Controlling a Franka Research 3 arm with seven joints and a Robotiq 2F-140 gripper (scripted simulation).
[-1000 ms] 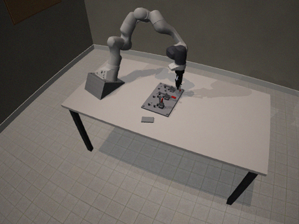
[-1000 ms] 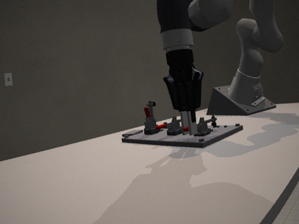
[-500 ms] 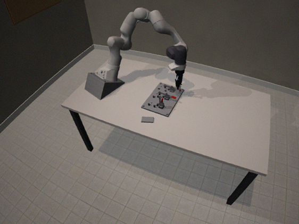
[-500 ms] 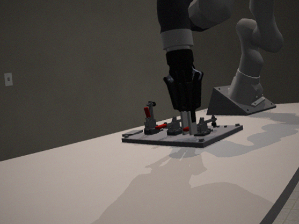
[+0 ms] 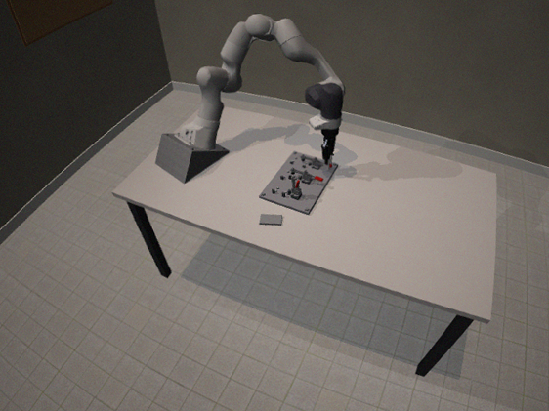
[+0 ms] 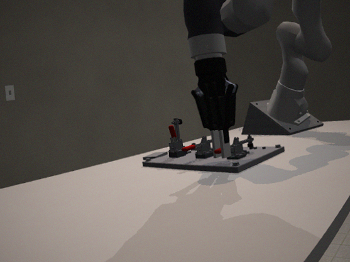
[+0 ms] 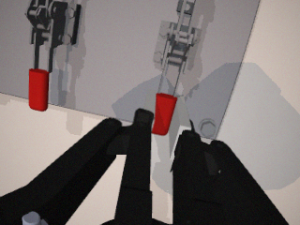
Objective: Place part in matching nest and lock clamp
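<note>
The grey fixture plate (image 5: 317,194) (image 6: 262,153) (image 7: 119,44) carries three nests with toggle clamps. My gripper (image 5: 329,162) (image 6: 222,155) (image 7: 162,106) stands upright at the plate's far corner. It is shut on the red handle (image 5: 331,165) (image 6: 217,151) (image 7: 164,108) of the far nest's clamp, which lies low and level. The middle clamp's red handle (image 5: 316,179) (image 6: 188,147) (image 7: 37,89) also lies level. The near clamp's red handle (image 5: 293,185) (image 6: 172,131) stands upright. The part (image 5: 270,219) (image 6: 154,155), a flat grey slab, lies on the table beside the plate's near corner.
The arm's grey wedge base (image 5: 186,156) (image 6: 278,119) stands at the table's far left corner. The white table (image 5: 394,231) (image 6: 112,214) stretches wide to the right of the plate. Small pads and blocks stud the plate between the clamps.
</note>
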